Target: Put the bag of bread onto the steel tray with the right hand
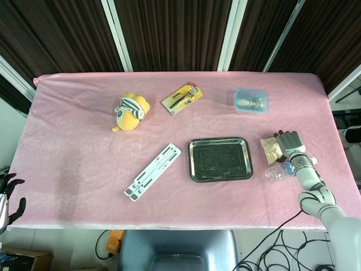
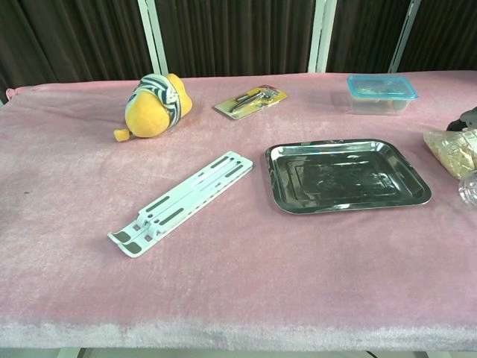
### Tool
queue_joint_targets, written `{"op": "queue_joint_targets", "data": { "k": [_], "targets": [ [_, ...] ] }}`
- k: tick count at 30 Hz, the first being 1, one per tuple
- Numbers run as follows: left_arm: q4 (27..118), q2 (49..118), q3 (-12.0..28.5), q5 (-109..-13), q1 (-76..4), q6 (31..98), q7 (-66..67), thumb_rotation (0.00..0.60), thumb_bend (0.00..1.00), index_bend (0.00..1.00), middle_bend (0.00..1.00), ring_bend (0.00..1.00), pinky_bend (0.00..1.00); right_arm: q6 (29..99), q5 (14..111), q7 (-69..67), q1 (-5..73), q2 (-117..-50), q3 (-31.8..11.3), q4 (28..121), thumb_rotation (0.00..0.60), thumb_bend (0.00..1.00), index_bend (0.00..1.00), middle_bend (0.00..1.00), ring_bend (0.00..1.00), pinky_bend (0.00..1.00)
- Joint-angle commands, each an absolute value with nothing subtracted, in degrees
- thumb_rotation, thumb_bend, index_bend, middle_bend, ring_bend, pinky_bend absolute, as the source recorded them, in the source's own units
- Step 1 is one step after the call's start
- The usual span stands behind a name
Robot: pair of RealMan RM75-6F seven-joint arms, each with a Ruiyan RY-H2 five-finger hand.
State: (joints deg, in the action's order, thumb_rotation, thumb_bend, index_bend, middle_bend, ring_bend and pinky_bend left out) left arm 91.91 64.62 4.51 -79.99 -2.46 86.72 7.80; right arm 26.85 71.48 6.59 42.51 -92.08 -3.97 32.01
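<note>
The bag of bread [image 1: 270,148] lies on the pink cloth just right of the steel tray [image 1: 220,159]. In the chest view the bag [image 2: 449,146] shows at the right edge, beside the tray [image 2: 346,174]. My right hand [image 1: 289,141] sits low on the bag's right side, fingers curled in over it. Only a dark fingertip of that hand [image 2: 467,117] shows in the chest view. The bag still touches the table. My left hand [image 1: 9,196] hangs off the table's near-left corner, fingers apart and empty.
A clear plastic bottle [image 1: 278,171] lies just in front of the bag, against my right wrist. A blue-lidded box [image 1: 251,100] stands behind the bag. A white folding stand [image 1: 153,171], a yellow plush toy [image 1: 131,111] and a packaged tool [image 1: 182,98] lie further left.
</note>
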Motion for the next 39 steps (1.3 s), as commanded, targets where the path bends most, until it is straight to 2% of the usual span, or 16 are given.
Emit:
{"op": "queue_joint_targets", "data": {
  "k": [1,2,4,6,9,12,18,21,23,25,26,27,29,32,39],
  "targets": [
    [91.9,64.6,4.5,-79.9,-2.5,86.7,7.8,0.600,0.44,0.32,0.19,0.13,0.34,30.6,73.2,6.0,42.1,-92.9,-3.8,31.5,0.600,0.35,0.80,0.64,0.67,0.75],
    [91.9,64.6,4.6,-79.8,-2.5,86.7,7.9,0.600,0.44,0.32,0.19,0.13,0.34,32.0,73.7,5.8,41.8,-93.1,-3.8,31.4,0.600,0.35,0.85,0.67,0.70,0.78],
    [92.0,64.6,4.6,-79.9,-2.4,86.8,7.8,0.600,0.44,0.32,0.19,0.13,0.34,35.2,74.8,5.1,41.4,-93.4,-3.9,31.5,0.600,0.35,0.88,0.69,0.72,0.80],
    [92.0,64.6,4.6,-79.9,-2.4,86.8,7.8,0.600,0.44,0.32,0.19,0.13,0.34,38.8,75.8,4.0,40.9,-93.6,-4.2,31.8,0.600,0.36,0.88,0.69,0.72,0.81],
    [92.0,64.6,4.6,-79.9,-2.5,86.8,7.8,0.600,0.44,0.32,0.19,0.13,0.34,48.5,77.9,0.3,40.0,-94.2,-5.4,33.2,0.600,0.36,0.88,0.69,0.73,0.82],
    [92.0,64.6,4.6,-79.8,-2.6,86.5,7.9,0.600,0.43,0.32,0.19,0.13,0.34,53.8,79.3,-3.6,40.0,-94.4,-6.3,35.4,0.600,0.36,0.89,0.69,0.73,0.82],
    [92.0,64.7,4.6,-79.9,-2.7,86.4,8.0,0.600,0.44,0.32,0.19,0.13,0.34,55.9,81.3,-8.7,40.4,-93.8,-6.2,39.3,0.600,0.36,0.88,0.69,0.72,0.81],
    [92.0,64.7,4.5,-80.0,-2.8,86.2,8.1,0.600,0.44,0.32,0.19,0.13,0.34,56.3,84.0,-14.1,41.2,-93.0,-5.0,43.5,0.600,0.36,0.77,0.67,0.64,0.75],
    [92.0,64.6,4.4,-80.1,-2.8,86.2,8.1,0.600,0.44,0.32,0.19,0.13,0.34,55.0,86.9,-17.1,42.3,-92.6,-2.6,46.7,0.600,0.35,0.59,0.54,0.49,0.63],
    [92.0,64.6,4.4,-80.2,-2.8,86.3,8.0,0.600,0.44,0.32,0.19,0.13,0.34,54.6,88.4,-20.0,42.8,-91.8,-1.6,48.4,0.600,0.30,0.36,0.33,0.25,0.42],
    [92.0,64.6,4.4,-80.2,-2.7,86.3,7.9,0.600,0.44,0.32,0.19,0.13,0.34,55.0,89.0,-21.2,42.9,-91.6,-1.3,48.9,0.600,0.27,0.27,0.25,0.17,0.35],
    [92.0,64.5,4.4,-80.2,-2.7,86.4,7.9,0.600,0.44,0.32,0.19,0.13,0.34,56.0,89.9,-22.5,42.8,-91.3,-1.0,49.4,0.600,0.24,0.17,0.17,0.09,0.29],
    [92.0,64.5,4.3,-80.2,-2.6,86.5,7.7,0.600,0.44,0.32,0.19,0.13,0.34,58.2,91.0,-23.7,42.5,-91.1,-0.7,49.6,0.600,0.21,0.04,0.06,0.01,0.22],
    [92.0,64.5,4.4,-80.1,-2.6,86.5,7.7,0.600,0.44,0.32,0.19,0.13,0.34,61.4,92.1,-24.4,41.9,-90.5,-0.6,49.7,0.600,0.19,0.00,0.00,0.00,0.17],
    [92.1,64.6,4.2,-80.2,-2.7,86.3,8.1,0.600,0.44,0.32,0.19,0.13,0.34,69.3,90.5,-17.5,38.2,-88.2,-3.0,51.8,0.600,0.18,0.00,0.00,0.00,0.15]
  ]
}}
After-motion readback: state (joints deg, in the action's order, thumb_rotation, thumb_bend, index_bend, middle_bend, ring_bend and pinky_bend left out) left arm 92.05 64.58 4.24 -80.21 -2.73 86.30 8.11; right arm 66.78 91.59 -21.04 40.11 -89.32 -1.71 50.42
